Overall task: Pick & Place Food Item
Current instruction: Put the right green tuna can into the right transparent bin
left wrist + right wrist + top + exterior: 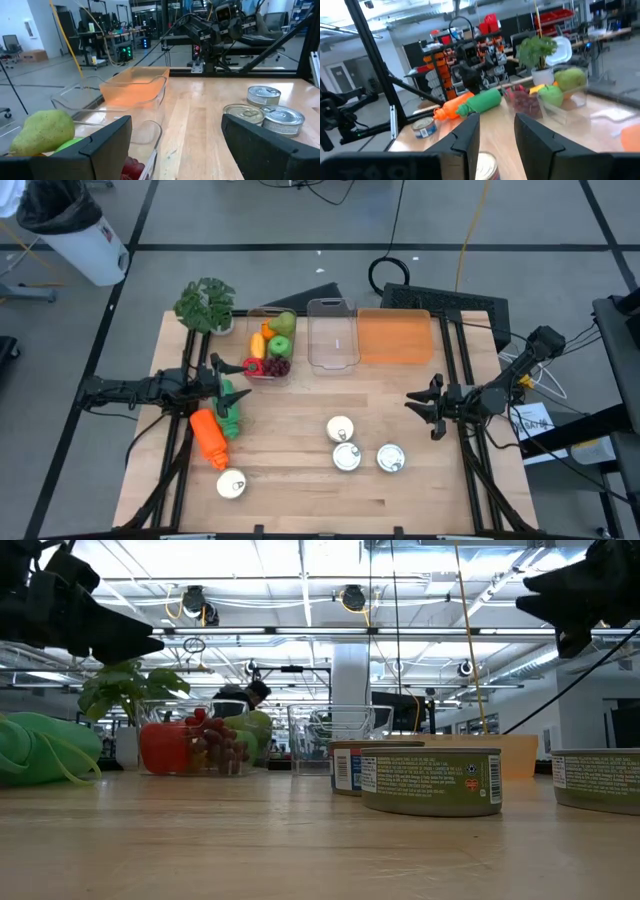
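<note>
The pale wooden table (300, 470) fills the high view, with a translucent orange rectangular bin (394, 337) at its far edge and an empty clear plastic bin (332, 335) just left of it. Left again stands a clear container of toy fruit (270, 345), holding a green pear, apple, orange piece and dark red grapes; the high and low views both show a red pepper inside it. A potted green plant (207, 306) sits at the far left corner. An orange plastic bottle (209, 437) and a green plastic bottle (230, 412) lie side by side at the left. Three short tin cans (346, 457) cluster near centre, and a fourth can (231, 484) lies apart at the near left. The left gripper (216, 379) hovers beside the fruit container, fingers spread wide and empty. The right gripper (428, 406) hovers at the right, fingers narrowly parted, gripping nothing.
</note>
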Tool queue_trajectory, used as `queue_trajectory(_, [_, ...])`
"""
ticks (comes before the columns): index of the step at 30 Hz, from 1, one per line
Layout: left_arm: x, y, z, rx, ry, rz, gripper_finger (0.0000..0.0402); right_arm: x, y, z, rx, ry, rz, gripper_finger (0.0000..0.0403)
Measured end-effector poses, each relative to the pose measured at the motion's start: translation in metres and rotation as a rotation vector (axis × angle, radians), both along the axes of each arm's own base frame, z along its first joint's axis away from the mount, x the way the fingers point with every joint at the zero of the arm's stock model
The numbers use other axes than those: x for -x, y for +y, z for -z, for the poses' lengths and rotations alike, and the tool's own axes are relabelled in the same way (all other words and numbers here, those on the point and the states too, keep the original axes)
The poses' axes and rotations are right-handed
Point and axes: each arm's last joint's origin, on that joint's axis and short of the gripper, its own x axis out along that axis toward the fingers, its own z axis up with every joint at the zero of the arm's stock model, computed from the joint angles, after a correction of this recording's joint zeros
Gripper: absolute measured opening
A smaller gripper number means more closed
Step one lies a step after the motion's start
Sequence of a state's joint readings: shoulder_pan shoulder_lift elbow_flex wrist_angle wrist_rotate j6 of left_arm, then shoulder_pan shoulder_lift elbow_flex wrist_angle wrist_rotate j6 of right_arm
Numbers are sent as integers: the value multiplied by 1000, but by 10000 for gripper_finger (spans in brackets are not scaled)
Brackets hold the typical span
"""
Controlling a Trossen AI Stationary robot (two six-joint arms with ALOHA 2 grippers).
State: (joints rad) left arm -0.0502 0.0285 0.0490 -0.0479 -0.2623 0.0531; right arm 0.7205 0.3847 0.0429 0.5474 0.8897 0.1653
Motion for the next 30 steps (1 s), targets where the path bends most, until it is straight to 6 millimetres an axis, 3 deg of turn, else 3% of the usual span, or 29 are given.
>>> queue_trajectory(3, [0,0,0,10,-2,0,324,1,-1,-8,-70,-78,-21,112])
queue_trajectory(6, [0,0,0,6,-1,0,324,1,6,-16,-41,-172,-239,125])
queue_trajectory(10, [0,0,0,5,-1,0,324,-5,17,-17,46,-164,-378,171])
queue_trajectory(13, [0,0,0,5,-1,0,324,-18,29,-33,73,-128,-403,221])
queue_trajectory(18, [0,0,0,5,-1,0,324,-51,59,-56,107,195,-452,294])
queue_trajectory(22, [0,0,0,7,-2,-1,324,-74,79,-75,83,479,-414,313])
queue_trajectory(27, [0,0,0,7,-2,-1,324,-92,83,-68,75,805,-229,305])
queue_trajectory(30, [0,0,0,5,-1,-1,324,-97,81,-48,19,955,-143,296])
